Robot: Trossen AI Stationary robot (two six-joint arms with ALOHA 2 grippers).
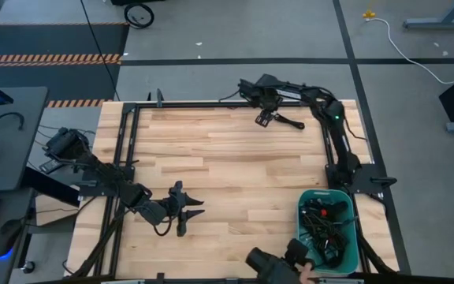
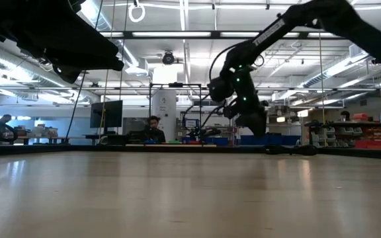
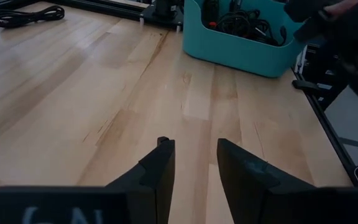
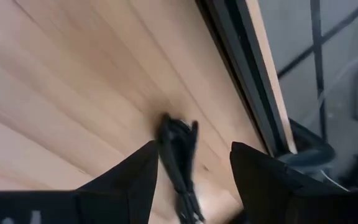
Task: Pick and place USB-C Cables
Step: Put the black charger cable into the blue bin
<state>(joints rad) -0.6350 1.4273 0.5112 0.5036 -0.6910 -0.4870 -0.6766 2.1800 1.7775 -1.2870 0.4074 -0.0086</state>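
The pale wooden tabletop [image 1: 227, 173] fills the middle of the high view, edged by a black frame. The left arm reaches in from the left edge of that view, bent low across the lower left of the tabletop, and its left end effector [image 1: 186, 209] sits at lower centre, pointing right. Its two dark fingers [image 3: 157, 171] stand apart with bare wood between them, gripping nothing. The right arm rises from its base at the right edge, beside the bin, and stretches to the top of the view, where the right end effector [image 1: 265, 118] hangs over the upper centre of the tabletop. Its fingers are spread, and a bundled black USB-C cable [image 4: 178, 149] lies on the wood between them, near the black frame rail; nothing is clamped. A teal bin [image 1: 355, 237] in the lower right of the high view holds a tangle of more USB-C Cables [image 1: 325, 221]. White lettering on the left wrist housing is too cropped to read.
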